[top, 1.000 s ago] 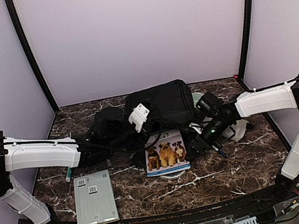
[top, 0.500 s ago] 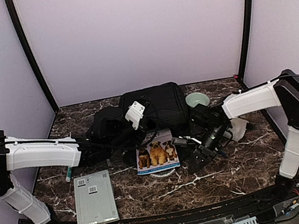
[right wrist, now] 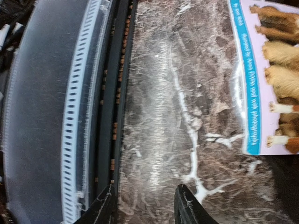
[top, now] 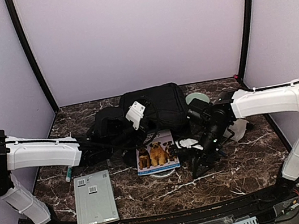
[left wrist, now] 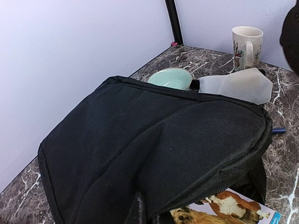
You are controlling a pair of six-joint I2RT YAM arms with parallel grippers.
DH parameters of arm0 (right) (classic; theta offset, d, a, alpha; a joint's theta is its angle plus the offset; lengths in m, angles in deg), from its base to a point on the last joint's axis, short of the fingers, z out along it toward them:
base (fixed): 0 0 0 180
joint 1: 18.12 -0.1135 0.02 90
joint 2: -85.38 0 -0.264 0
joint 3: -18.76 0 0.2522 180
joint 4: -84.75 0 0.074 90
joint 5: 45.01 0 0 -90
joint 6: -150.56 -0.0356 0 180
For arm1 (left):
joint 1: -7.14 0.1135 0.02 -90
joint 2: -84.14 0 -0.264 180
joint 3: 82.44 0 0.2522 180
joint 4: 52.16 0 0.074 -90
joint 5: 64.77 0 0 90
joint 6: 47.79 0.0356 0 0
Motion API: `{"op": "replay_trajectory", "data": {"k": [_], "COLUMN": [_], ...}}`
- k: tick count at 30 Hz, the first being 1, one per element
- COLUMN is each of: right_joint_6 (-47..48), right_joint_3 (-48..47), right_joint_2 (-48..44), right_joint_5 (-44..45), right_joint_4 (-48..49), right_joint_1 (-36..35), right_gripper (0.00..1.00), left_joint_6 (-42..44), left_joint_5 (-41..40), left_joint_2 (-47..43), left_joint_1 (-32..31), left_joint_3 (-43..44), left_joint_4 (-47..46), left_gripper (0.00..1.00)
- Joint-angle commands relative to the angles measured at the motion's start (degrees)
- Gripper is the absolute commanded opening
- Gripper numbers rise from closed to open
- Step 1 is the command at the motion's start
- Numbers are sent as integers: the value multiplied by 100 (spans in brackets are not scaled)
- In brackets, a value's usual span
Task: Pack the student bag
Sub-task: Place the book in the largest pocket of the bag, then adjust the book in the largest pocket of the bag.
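The dog book (top: 156, 152) is pushed further into the student bag (top: 160, 104), whose flap is kept pinched by the closed left gripper (left wrist: 140, 212). The right gripper (right wrist: 145, 207) is withdrawn, partly open and empty.

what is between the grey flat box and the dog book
Nothing. The stretch between the grey flat box and the dog book is bare marble table, as the top view shows.

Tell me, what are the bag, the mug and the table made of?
Bag: looks like black woven cloth, matte; it folds and sags. Mug: probably ceramic, cream and smooth. Table: dark marble look, white veins, shiny; maybe stone, maybe a printed top.
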Motion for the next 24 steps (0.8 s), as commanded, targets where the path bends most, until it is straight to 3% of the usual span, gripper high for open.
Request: {"op": "replay_trajectory", "data": {"k": [1,4,8,13,24], "right_joint_6": [-168,-186,-226,-6,43], "right_joint_3": [-26,-104,-110,22,281], "right_joint_2": [-537,-522,-285,-11,457], "right_joint_5": [2011,2670,2787,3280,4440], "right_joint_4": [1141,1579,1953,2335,3494], "right_joint_1": [-382,-573,-745,-1190,-1349], "right_gripper": [46,51,54,66,66], "left_joint_6": [-273,-394,-608,-712,-769], "left_joint_5": [167,342,560,756,1169], "left_joint_2": [-55,-40,-2,-43,-107], "left_joint_1": [51,106,220,299,327], "left_joint_3": [347,411,541,595,758], "left_joint_4": [-4,119,316,407,655], "left_gripper": [0,0,0,0,0]}}
